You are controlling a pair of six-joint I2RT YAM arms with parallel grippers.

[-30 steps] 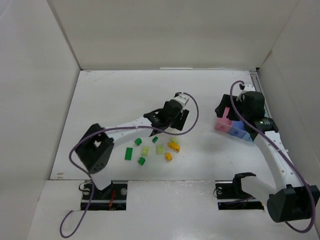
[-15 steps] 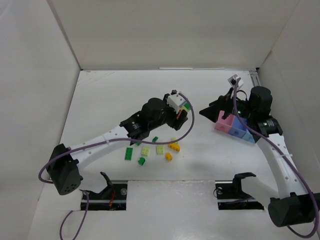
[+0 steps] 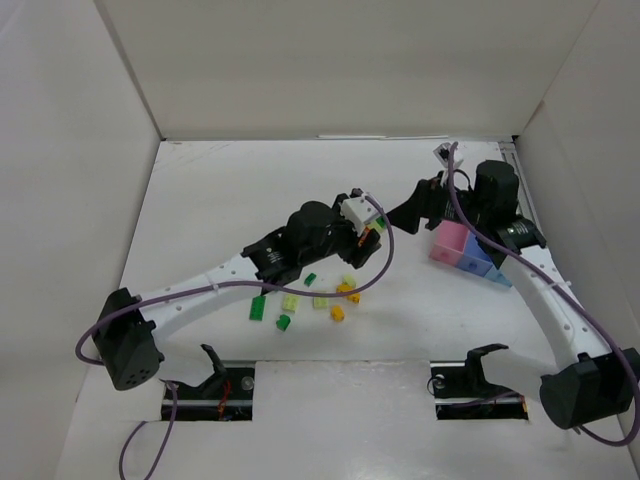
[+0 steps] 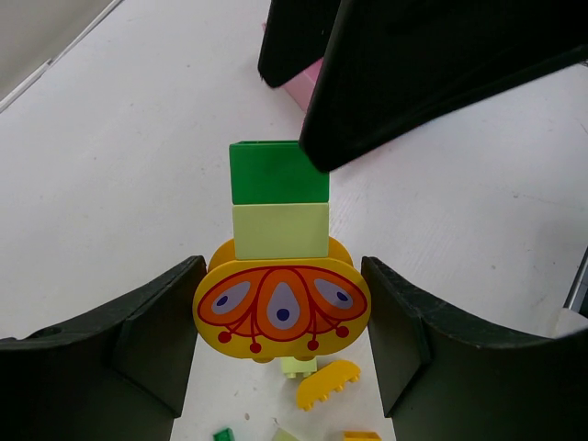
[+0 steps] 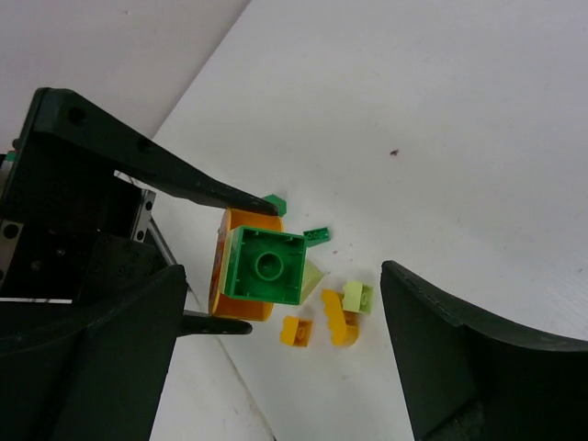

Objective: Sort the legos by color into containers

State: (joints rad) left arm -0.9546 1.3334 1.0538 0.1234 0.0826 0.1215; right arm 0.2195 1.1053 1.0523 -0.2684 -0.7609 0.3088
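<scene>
Left gripper (image 4: 282,308) clamps a round orange piece (image 4: 281,317) clear of the table (image 3: 220,200), just past the loose legos (image 3: 300,300) scattered nearest the bases. A pale brick (image 4: 280,230) and a green brick (image 4: 278,172) are stacked on it. Right gripper (image 5: 280,276) stands wide open, its fingers (image 5: 441,349) flanking the green brick without touching. Farther right sit the bins (image 3: 440,252): pink, dark blue, light blue.
</scene>
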